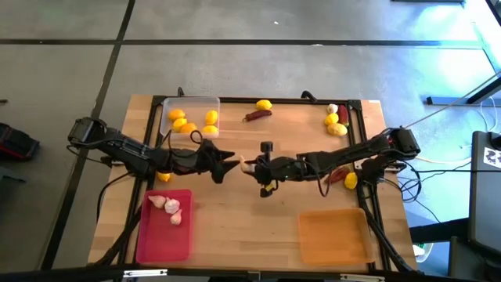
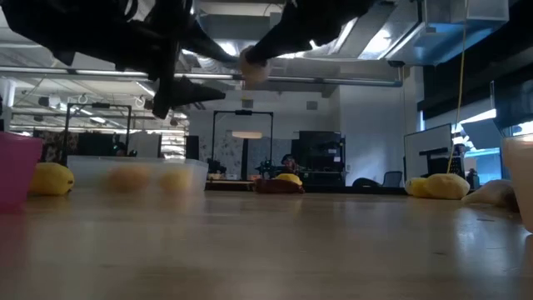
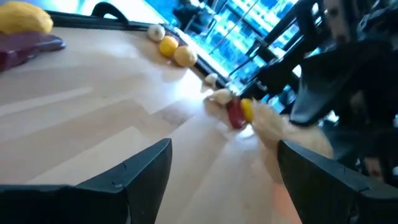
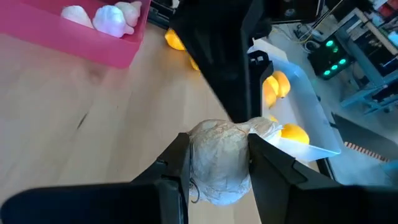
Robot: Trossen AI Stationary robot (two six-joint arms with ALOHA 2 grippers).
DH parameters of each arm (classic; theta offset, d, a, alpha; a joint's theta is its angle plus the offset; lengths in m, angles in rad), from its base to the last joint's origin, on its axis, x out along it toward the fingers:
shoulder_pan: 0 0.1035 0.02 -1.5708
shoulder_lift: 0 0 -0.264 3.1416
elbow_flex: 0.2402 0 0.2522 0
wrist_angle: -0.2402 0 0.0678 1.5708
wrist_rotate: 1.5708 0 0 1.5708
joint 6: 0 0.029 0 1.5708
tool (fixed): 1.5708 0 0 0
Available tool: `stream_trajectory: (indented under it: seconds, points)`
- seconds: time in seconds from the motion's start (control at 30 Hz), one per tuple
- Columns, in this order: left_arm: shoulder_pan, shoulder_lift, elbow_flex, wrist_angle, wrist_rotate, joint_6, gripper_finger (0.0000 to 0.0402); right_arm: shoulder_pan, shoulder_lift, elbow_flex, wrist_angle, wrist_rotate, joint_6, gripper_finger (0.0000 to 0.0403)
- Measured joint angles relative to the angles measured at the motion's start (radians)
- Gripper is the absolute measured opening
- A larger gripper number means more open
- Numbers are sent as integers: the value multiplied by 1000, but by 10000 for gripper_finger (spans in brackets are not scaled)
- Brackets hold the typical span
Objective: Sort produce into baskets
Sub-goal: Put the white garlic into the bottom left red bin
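Observation:
My right gripper [image 4: 217, 155] hangs over the middle of the table [image 1: 258, 211], shut on a whitish garlic bulb [image 1: 243, 166]. The low view shows the bulb [image 2: 254, 71] well above the tabletop. My left gripper [image 1: 232, 164] stands open just to the left of the bulb, its fingers [image 3: 149, 177] empty. The clear basket [image 1: 190, 102] at the far left holds several yellow lemons. In the pink basket [image 1: 160, 243] at the near left lie garlic bulbs [image 1: 168, 207]. The orange basket [image 1: 335, 235] is at the near right. My right gripper pinches the garlic bulb by two opposite sides [image 4: 198, 163] between its two fingers. The fingers come from the table's right side, slanting a little downward. The bulb is lifted clear of the table.
Loose produce lies on the table: a lemon [image 1: 264, 104] and a chili [image 1: 257, 116] at the far middle, lemons, garlic and a chili [image 1: 337, 121] at the far right, a lemon [image 1: 350, 180] under the right arm, another lemon [image 1: 163, 177] under the left arm.

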Motion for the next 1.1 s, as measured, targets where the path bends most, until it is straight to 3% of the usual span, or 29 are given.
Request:
stream_trajectory:
  seconds: [0.3, 0.5, 1.1]
  points:
    - [-6, 0, 1, 71, -3, 26, 285, -3, 0, -1, 36, -7, -1, 112]
    - [-8, -1, 1, 82, 20, 42, 270, -4, 1, -2, 87, -79, -17, 112]
    - [-7, -1, 3, 134, 59, 167, 77, -4, 2, -2, 101, -76, -5, 125]
